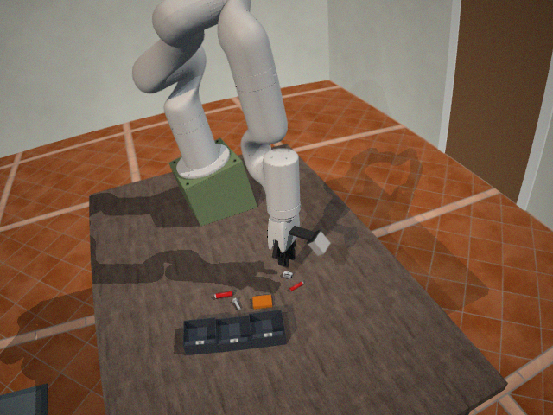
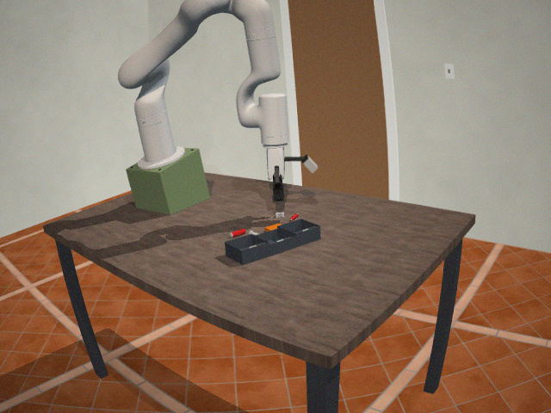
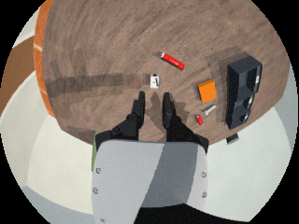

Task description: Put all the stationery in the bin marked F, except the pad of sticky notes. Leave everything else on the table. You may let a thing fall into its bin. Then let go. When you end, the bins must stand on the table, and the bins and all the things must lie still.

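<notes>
My gripper (image 1: pixel 284 262) (image 2: pixel 278 199) (image 3: pixel 153 98) is partly open with nothing between its fingers, above the table near a small white piece with dark marks (image 1: pixel 287 274) (image 2: pixel 280 214) (image 3: pixel 154 81). A slim red stick with a pale end (image 1: pixel 295 285) (image 2: pixel 294 217) (image 3: pixel 173 61) lies beyond that piece. An orange block, perhaps the sticky notes (image 1: pixel 262 301) (image 2: pixel 272 228) (image 3: pixel 206 91), lies near the bins. A grey bolt-like thing (image 1: pixel 236 303) (image 3: pixel 210 109) and a thicker red cylinder (image 1: pixel 223 295) (image 2: pixel 238 233) (image 3: pixel 199 119) lie beside it. The bin labels are too small to read.
Three joined dark bins (image 1: pixel 214 349) (image 2: pixel 275 249) (image 3: pixel 230 100) stand in a row on the table, open upward; no contents show in the top view. The green robot base (image 1: pixel 219 196) (image 2: pixel 184 188) stands at the back of the table.
</notes>
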Controlling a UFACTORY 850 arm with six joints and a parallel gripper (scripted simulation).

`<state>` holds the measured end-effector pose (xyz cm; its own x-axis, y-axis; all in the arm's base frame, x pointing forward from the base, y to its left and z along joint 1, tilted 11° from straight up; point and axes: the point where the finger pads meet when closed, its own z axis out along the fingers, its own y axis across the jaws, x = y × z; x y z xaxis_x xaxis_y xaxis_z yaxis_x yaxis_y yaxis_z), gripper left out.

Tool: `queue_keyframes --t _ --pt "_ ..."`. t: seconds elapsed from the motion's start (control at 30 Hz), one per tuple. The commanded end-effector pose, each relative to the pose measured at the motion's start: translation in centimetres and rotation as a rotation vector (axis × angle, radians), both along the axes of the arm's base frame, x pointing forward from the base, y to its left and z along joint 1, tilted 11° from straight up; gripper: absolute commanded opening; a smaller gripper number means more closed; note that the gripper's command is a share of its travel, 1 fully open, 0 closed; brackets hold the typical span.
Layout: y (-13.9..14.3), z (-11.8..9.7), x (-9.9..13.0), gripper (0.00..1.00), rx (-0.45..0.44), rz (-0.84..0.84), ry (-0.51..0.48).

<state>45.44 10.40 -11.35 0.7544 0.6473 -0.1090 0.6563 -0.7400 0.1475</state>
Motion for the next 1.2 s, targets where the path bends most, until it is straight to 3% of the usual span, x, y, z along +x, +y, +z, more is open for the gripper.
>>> queue_keyframes --t 0.0,0.27,1.17 --pt "-0.2 -1.4 0.1 0.29 0.002 0.001 -0.008" --pt "-0.7 -4.0 0.2 0.29 0.002 0.001 -0.008" --pt "-0.9 -5.2 0.2 0.29 0.002 0.001 -0.008"
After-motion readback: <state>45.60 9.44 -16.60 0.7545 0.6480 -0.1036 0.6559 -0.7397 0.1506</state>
